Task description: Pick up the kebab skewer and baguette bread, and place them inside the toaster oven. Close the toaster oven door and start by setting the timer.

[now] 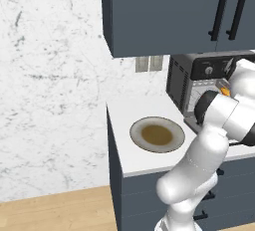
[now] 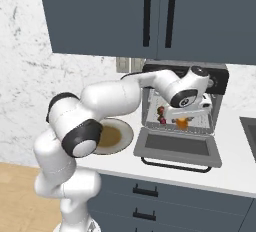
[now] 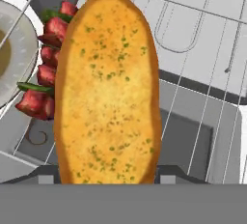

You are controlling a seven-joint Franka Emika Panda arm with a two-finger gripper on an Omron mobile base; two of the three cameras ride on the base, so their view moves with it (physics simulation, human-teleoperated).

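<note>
gripper: the gripper (image 2: 183,121) sits inside the mouth of the toaster oven, at about 2 o'clock of the right base view; jaws spread wide and clamped on the baguette bread, one tip on each side of its near end in the hand view
baguette bread: the baguette bread (image 3: 107,90) is gripped, long axis running 12 to 6 in the hand view, golden crust with green flecks; in the right base view just an orange bit (image 2: 183,122) peeks below the hand, above the oven rack
kebab skewer: the kebab skewer (image 3: 44,71) lies on the wire rack at 9 o'clock of the loaf, red chunks with green bits, partly hidden behind the bread; touching or just beside it, cannot tell; in the right base view it is a dark red spot (image 2: 161,114) at 9 o'clock of the hand, inside the oven
toaster oven: the toaster oven (image 2: 218,107) stands on the counter under the upper cabinets (image 2: 100,13); in the left base view its vented side faces the camera (image 1: 177,83)
toaster oven door: the toaster oven door (image 2: 177,146) is folded down flat at 6 o'clock of the cavity, bar handle on its near edge
wire rack: the wire rack (image 3: 202,39) lies under the loaf, thin grey bars
plate: the plate (image 1: 157,134) is round and grey with a brown centre, on the counter (image 1: 127,113) at 9 o'clock of the oven, right beside the door
</note>
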